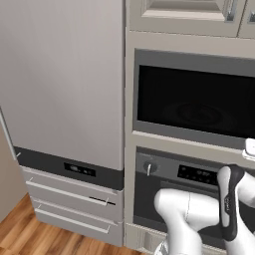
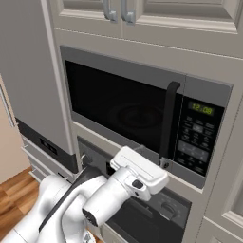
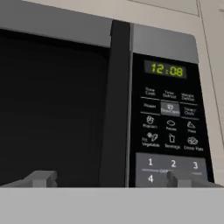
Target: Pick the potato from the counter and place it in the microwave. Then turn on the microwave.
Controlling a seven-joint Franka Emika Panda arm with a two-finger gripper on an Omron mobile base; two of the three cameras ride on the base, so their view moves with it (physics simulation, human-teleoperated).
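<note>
The microwave (image 2: 142, 111) is built into the cabinet wall, and its black glass door is closed. A round plate (image 2: 136, 115) shows faintly through the glass. My gripper (image 3: 111, 179) is open just in front of the lower end of the vertical black handle (image 3: 116, 100), with nothing between its fingers. Its left fingertip (image 3: 41, 178) lies before the door glass, and the right one before the keypad (image 3: 169, 127), whose clock reads 12:08. My white hand (image 2: 140, 172) sits level with the microwave's bottom edge. The potato and the counter are out of view.
An oven with a knob (image 1: 148, 168) and a digital display (image 1: 196, 174) sits directly under the microwave, behind my arm. A tall grey panel (image 1: 62, 79) with drawers (image 1: 69, 199) below stands to the left. Cabinet doors (image 2: 118, 12) hang above. Wood floor (image 1: 20, 229) lies lower left.
</note>
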